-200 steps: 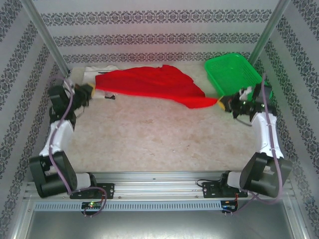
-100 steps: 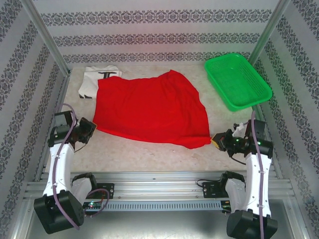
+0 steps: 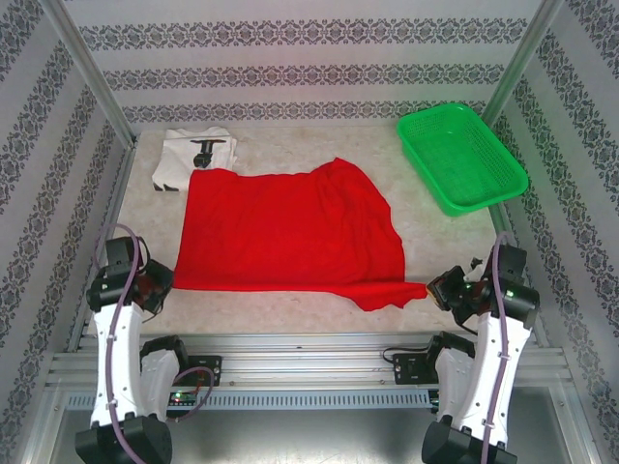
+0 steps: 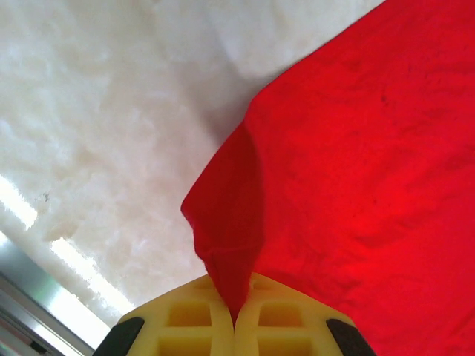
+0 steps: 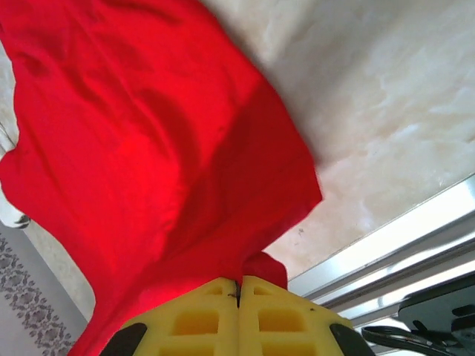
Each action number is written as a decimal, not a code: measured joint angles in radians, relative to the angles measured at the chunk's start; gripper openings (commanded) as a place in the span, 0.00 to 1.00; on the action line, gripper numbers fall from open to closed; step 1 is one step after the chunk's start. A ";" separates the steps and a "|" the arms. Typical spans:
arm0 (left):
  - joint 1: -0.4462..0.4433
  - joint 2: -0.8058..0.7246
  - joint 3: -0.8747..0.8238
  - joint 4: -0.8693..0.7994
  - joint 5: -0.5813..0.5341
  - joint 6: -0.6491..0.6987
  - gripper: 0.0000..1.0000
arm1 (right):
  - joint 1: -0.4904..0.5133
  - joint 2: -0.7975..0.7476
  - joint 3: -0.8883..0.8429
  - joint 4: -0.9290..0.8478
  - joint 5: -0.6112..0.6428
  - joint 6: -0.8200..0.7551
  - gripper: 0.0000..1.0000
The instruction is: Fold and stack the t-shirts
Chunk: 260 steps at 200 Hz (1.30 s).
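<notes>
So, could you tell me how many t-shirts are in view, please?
2. The red t-shirt lies spread across the middle; the white t-shirt sits at the far left corner, partly under it. More could hide beneath.

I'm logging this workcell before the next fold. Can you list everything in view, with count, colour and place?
red t-shirt: one, bright red, spread flat across the middle of the table.
white t-shirt: one, white with a black graphic, far-left corner, its near edge meeting the red t-shirt.
basket: one, green plastic mesh, far-right corner, apart from both shirts.
table: one, pale beige, under everything.
left end effector: one, yellow fingers, near-left edge, shut on the red t-shirt's near-left corner.
right end effector: one, yellow fingers, near-right edge, shut on the red t-shirt's near-right corner.
</notes>
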 measured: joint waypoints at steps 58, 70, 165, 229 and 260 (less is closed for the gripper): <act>0.000 0.007 -0.024 0.014 0.015 -0.042 0.00 | 0.188 0.037 -0.114 0.139 -0.092 0.087 0.00; 0.000 0.047 0.009 0.026 0.015 -0.039 0.00 | 0.266 0.076 -0.111 0.196 -0.093 0.110 0.00; 0.000 0.312 0.151 0.200 -0.015 0.026 0.00 | 0.507 0.550 0.133 0.474 -0.006 0.096 0.00; 0.000 0.430 0.195 0.291 0.020 0.046 0.00 | 0.526 0.692 0.218 0.514 0.021 0.047 0.00; -0.001 0.506 0.232 0.304 0.041 0.072 0.00 | 0.526 0.738 0.256 0.512 0.042 0.020 0.00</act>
